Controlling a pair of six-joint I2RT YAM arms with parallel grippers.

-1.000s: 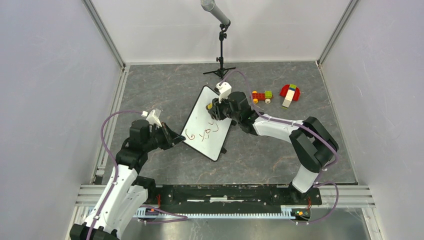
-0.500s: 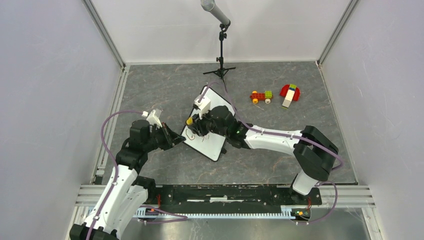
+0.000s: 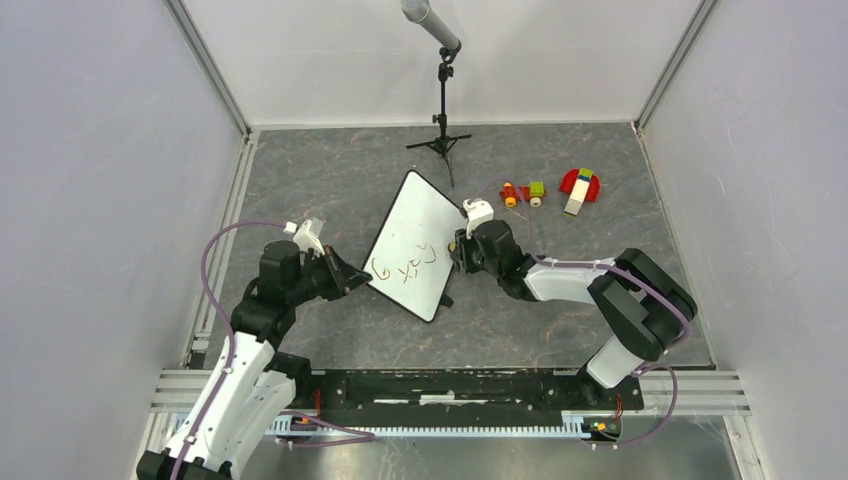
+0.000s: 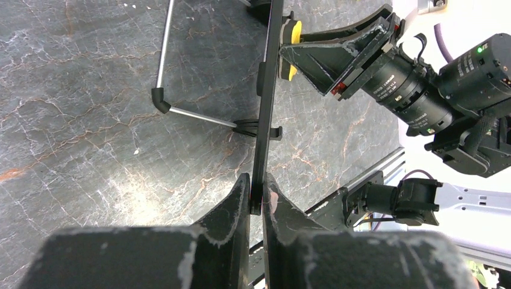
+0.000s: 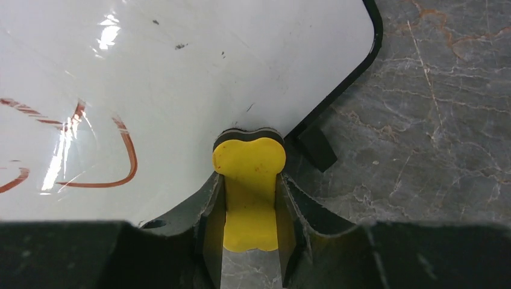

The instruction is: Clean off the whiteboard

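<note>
The whiteboard [image 3: 412, 238] stands tilted on the floor, with red handwriting [image 3: 405, 268] on its lower half. My left gripper [image 3: 357, 279] is shut on its lower left edge. The left wrist view shows the whiteboard [image 4: 266, 90] edge-on, pinched between the left gripper's [image 4: 257, 195] jaws. My right gripper [image 3: 458, 246] is at the board's right edge, shut on a yellow eraser [image 5: 249, 180]. The eraser's tip lies on the whiteboard's white face [image 5: 181, 66] near a black foot [image 5: 316, 147], to the right of the red strokes [image 5: 102, 156]. The eraser [image 4: 293, 42] also shows beside the board in the left wrist view.
A microphone stand [image 3: 443, 95] rises behind the board, and one of its tripod legs [image 4: 181, 111] lies close to the board's far side. A small toy car [image 3: 522, 192] and a red block toy [image 3: 579, 186] sit at the back right. Walls enclose the floor.
My right gripper swept the eraser from the board's upper part down-left over the writing, then back to the right edge. The left gripper and the board stayed put.
</note>
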